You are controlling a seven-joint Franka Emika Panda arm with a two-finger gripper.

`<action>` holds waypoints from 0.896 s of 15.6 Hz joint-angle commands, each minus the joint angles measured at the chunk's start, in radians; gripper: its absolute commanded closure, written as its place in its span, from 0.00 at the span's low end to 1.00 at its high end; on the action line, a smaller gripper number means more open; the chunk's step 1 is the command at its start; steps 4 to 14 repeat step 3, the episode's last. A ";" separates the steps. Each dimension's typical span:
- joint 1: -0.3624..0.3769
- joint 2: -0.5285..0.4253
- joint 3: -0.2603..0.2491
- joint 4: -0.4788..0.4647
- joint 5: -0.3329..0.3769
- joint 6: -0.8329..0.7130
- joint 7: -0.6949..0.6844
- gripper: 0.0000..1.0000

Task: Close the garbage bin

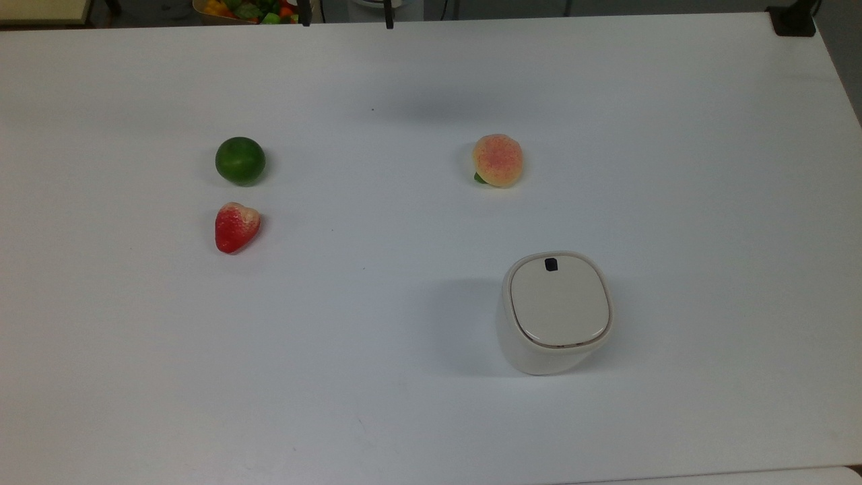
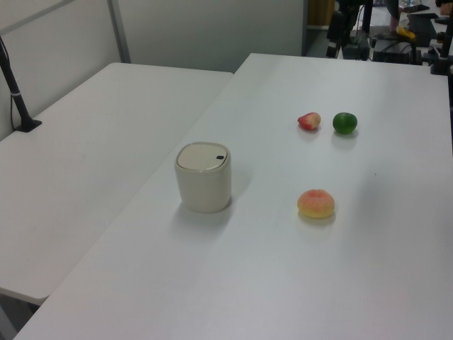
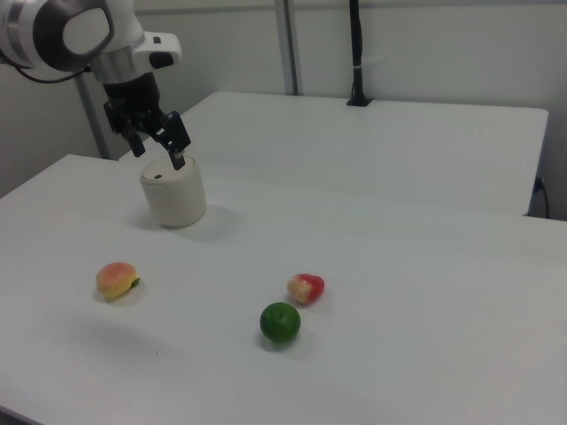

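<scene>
The garbage bin point(image 1: 553, 313) is a cream-white rounded-square tub standing on the white table point(image 1: 404, 404) at the top view's lower right. Its lid lies down flat on the body, black tab toward the far side. The bin point(image 2: 203, 177) also stands in the left view's middle, and the bin point(image 3: 174, 191) sits at the right view's left. My gripper point(image 3: 158, 149) hangs in the air, open, holding nothing, not touching the bin. Its two dark fingertips point(image 1: 305, 17) poke in at the top view's upper edge, far from the bin. The gripper point(image 2: 352, 32) sits at the left view's top.
A peach point(image 1: 498, 160), a green lime point(image 1: 240, 161) and a red strawberry point(image 1: 236, 227) lie on the table, apart from the bin. A crate of toy produce point(image 1: 249, 9) sits beyond the far edge. A second white table point(image 2: 92, 149) adjoins at the left view's left.
</scene>
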 commanded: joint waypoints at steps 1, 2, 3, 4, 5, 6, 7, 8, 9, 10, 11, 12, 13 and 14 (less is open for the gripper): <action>0.022 -0.015 -0.012 -0.018 -0.006 0.020 -0.018 0.00; 0.024 -0.013 -0.010 -0.018 -0.004 0.020 -0.017 0.00; 0.025 -0.013 -0.009 -0.018 -0.004 0.019 -0.015 0.00; 0.025 -0.013 -0.009 -0.018 -0.004 0.019 -0.015 0.00; 0.025 -0.013 -0.009 -0.018 -0.004 0.019 -0.015 0.00; 0.025 -0.013 -0.009 -0.018 -0.004 0.019 -0.015 0.00; 0.025 -0.013 -0.009 -0.018 -0.004 0.019 -0.015 0.00; 0.025 -0.013 -0.009 -0.018 -0.004 0.019 -0.015 0.00; 0.025 -0.013 -0.009 -0.018 -0.004 0.019 -0.015 0.00; 0.025 -0.013 -0.009 -0.018 -0.004 0.019 -0.015 0.00; 0.025 -0.013 -0.009 -0.018 -0.004 0.019 -0.015 0.00; 0.025 -0.013 -0.009 -0.018 -0.004 0.019 -0.015 0.00; 0.025 -0.013 -0.009 -0.018 -0.004 0.019 -0.015 0.00; 0.025 -0.013 -0.009 -0.018 -0.004 0.019 -0.015 0.00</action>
